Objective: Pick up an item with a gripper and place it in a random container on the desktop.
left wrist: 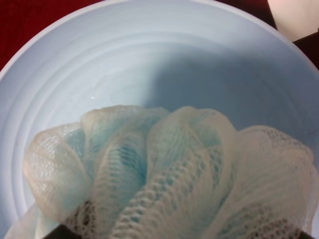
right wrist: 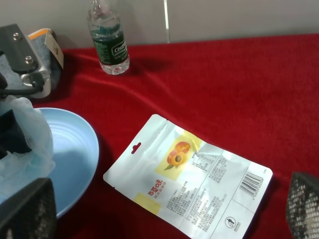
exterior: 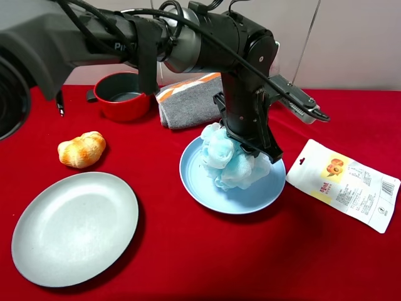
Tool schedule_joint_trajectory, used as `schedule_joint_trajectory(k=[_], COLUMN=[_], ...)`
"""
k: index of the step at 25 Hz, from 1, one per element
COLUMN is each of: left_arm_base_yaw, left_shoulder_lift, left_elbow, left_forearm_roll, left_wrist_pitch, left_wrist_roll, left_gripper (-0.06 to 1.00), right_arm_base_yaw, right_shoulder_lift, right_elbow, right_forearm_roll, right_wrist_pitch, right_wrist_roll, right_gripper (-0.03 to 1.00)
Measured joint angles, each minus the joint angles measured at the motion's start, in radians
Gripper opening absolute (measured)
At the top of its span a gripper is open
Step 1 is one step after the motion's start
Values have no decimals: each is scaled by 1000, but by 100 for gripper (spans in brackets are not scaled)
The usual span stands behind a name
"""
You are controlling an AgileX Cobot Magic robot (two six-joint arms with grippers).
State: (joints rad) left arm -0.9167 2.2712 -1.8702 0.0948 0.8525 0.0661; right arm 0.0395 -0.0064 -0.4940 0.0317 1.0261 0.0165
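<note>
left tool [exterior: 254, 147] reaches down over the blue plate [exterior: 250, 199], clamped on the pouf [exterior: 225, 160]. pouf sits low in the plate, on the side toward the towel [exterior: 191, 100], its netting bulging out past the jaws and over the rim there. left wrist view: pouf fills the near half, bare plate floor beyond it.

right tool [right wrist: 164, 211] out of the high view; in its wrist view its fingers [right wrist: 25, 209] stand wide apart, holding nothing, above the packet [exterior: 344, 183].

packet lies flat on the red bench [exterior: 207, 263], just beside the blue plate, not touching. bottle [right wrist: 109, 40] upright at the far edge of the bench.

elsewhere: grey plate [exterior: 75, 227] at the near left, roll [exterior: 81, 149] just behind it, red pot [exterior: 124, 95] further back, beside the folded towel.
</note>
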Motion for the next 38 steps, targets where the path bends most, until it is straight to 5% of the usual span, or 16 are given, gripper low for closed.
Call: schedule_joint_trajectory(k=[4,9,12,25,38], left_arm_base_yaw=[0,0,0,0,0], left_shoulder_lift=[0,0,0,-26,-196], left_elbow=[0,0,0,-7,-13], left_forearm_roll=[0,0,-2,-21,-21], left_wrist_pitch=[0,1,2,36,264], left_wrist_roll=[0,0,-4,-8,-42], left_gripper=[51,84,95,99,100], right_arm_base_yaw=[0,0,0,0,0], right_shoulder_lift=[0,0,0,0,0], right_elbow=[0,0,0,0,0], right_forearm_roll=[0,0,0,0,0], right_wrist_pitch=[0,0,0,0,0], right_wrist_roll=[0,0,0,0,0], right_gripper=[69,69,69,69,69])
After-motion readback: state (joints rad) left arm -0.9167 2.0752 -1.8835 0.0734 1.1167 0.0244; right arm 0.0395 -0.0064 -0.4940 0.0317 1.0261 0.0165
